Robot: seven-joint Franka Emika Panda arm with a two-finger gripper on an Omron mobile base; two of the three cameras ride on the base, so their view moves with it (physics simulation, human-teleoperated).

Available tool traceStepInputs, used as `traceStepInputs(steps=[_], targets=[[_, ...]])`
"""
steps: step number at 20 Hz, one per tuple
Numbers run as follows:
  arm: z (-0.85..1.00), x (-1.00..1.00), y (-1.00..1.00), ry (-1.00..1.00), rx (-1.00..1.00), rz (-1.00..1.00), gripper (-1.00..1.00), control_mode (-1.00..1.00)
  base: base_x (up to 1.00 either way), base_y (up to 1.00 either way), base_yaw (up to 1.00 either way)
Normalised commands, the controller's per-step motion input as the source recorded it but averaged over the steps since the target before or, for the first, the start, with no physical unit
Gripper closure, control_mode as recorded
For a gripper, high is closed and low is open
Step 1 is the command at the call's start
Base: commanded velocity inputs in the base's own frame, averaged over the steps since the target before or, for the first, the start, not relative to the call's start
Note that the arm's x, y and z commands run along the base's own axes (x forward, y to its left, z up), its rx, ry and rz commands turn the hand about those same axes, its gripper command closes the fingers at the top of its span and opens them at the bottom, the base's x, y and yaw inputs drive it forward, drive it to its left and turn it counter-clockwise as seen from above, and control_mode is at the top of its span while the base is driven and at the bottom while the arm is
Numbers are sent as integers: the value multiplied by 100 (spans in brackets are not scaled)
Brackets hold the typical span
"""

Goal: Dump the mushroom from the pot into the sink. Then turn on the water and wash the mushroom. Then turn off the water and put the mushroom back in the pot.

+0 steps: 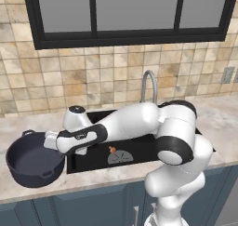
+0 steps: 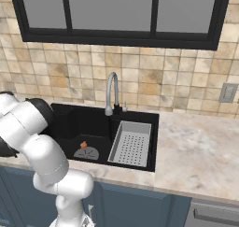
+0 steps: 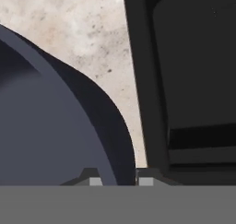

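While the arm reached left across the counter (image 1: pixel 218 122), its gripper (image 3: pixel 118 180) sat at the right rim of the pot (image 1: pixel 32 162), the two finger tips drawn narrow with the pot's wall between them, pinching the rim. In the hand view the dark curved pot wall ran from about nine o'clock down to six o'clock, passing between the tips, with speckled counter stone above it at twelve o'clock and the black edge of the sink (image 3: pixel 193 80) at three o'clock.

From the left base view, the pot stood upright on the counter at about eight o'clock, just beside the sink's left edge, its inside dark and bare as far as could be seen, one loop handle at its near side and one at its far side. The mushroom (image 1: pixel 111 150) lay on the sink floor near the picture's centre, touching the far edge of the round grey drain (image 1: pixel 120 157).

In the right base view, the mushroom (image 2: pixel 83 145) sat at about eight o'clock from centre, in the left basin, and the grey strainer tray (image 2: pixel 131 143) filled the right basin. Farther back, the curved faucet (image 2: pixel 111 93) rose behind the sink, with the tiled wall (image 2: pixel 186 86) and a dark-framed window (image 2: pixel 116 16) at twelve o'clock.
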Motion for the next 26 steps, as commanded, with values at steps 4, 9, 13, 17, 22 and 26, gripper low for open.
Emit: traceStepInputs(steps=[4, 9, 13, 17, 22, 26], targets=[[-16, 0, 11, -5, 0, 0, 100, -100, 0, 0, 0], [-8, 0, 6, -6, 0, -2, 100, -100, 0, 0, 0], [-2, 0, 2, -7, 0, -7, 100, -100, 0, 0, 0], [0, 0, 1, -7, 0, -8, -100, -100, 0, 0, 0], [0, 0, 1, -8, 0, -9, -100, -100, 0, 0, 0], [-3, -5, -25, -12, 0, -11, -100, -100, 0, 0, 0]])
